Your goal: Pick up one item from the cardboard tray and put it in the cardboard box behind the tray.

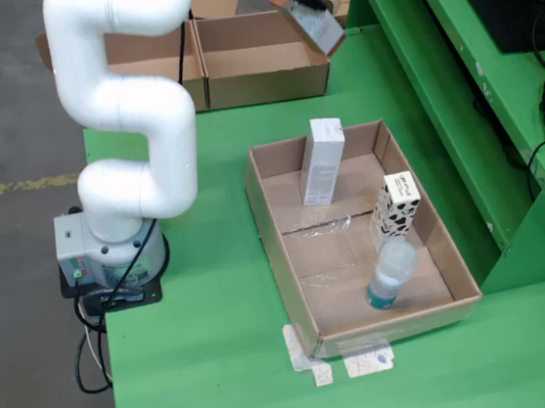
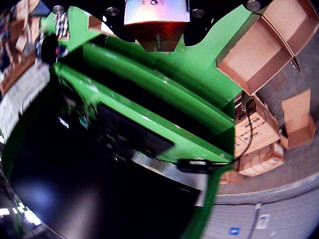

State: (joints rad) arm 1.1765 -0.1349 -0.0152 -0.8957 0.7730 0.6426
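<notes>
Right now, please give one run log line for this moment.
phase: carry | claw: shut on silver carton | position: above box edge | tray: three items

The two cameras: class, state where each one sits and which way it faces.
View from above: fixed high over the green table, looking down on the cardboard tray; the white arm shows.
View riding on the hand: tilted out across the table edge; the held silver carton shows.
Shared: that carton and the cardboard box.

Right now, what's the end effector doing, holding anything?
End effector: closed on a small silver carton, held above the cardboard box.
</notes>
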